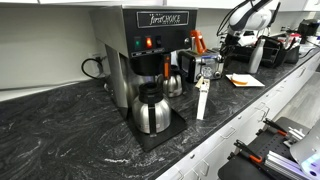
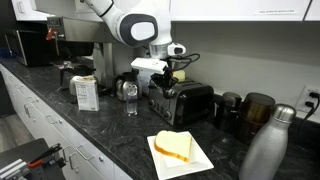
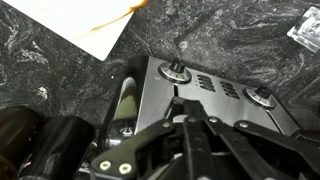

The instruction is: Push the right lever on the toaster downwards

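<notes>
The toaster (image 2: 188, 103) is a small silver box with black trim on the dark marble counter; it also shows in an exterior view (image 1: 207, 66). In the wrist view I look down on its silver face (image 3: 215, 88) with two round knobs (image 3: 175, 72) (image 3: 262, 95). My gripper (image 3: 184, 102) is shut, its fingertips together against a small black lever at the edge of that face. In an exterior view my gripper (image 2: 160, 80) hangs at the toaster's near end. A pale slice sits in the slot (image 3: 125, 105).
A white plate with bread (image 2: 180, 150) lies in front of the toaster. A steel bottle (image 2: 265, 145) and dark canisters (image 2: 250, 110) stand beside it. A white box (image 2: 86, 92) and a glass (image 2: 131, 97) stand on the other side. The coffee brewer (image 1: 150, 45) and carafe (image 1: 150, 110) stand further along.
</notes>
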Robot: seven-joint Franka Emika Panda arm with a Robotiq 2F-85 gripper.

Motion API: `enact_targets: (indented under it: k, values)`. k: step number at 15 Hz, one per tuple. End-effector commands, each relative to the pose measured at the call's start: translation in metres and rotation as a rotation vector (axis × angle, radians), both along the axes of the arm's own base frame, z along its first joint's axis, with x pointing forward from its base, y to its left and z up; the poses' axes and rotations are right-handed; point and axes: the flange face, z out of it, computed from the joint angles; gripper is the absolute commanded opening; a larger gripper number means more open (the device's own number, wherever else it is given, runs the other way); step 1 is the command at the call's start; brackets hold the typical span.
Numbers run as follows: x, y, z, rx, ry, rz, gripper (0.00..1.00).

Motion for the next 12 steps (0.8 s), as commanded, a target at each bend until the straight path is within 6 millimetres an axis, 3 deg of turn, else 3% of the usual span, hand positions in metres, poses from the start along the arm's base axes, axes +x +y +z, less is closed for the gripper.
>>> enact_targets:
  k: [1, 6, 12]
  values:
    - [0.009, -0.006, -0.008, 0.005, -0.004, 0.0, 0.0]
    - [0.011, -0.006, -0.021, 0.015, 0.017, -0.003, 0.0]
    - [0.015, -0.007, -0.053, 0.061, 0.043, -0.016, 0.0]
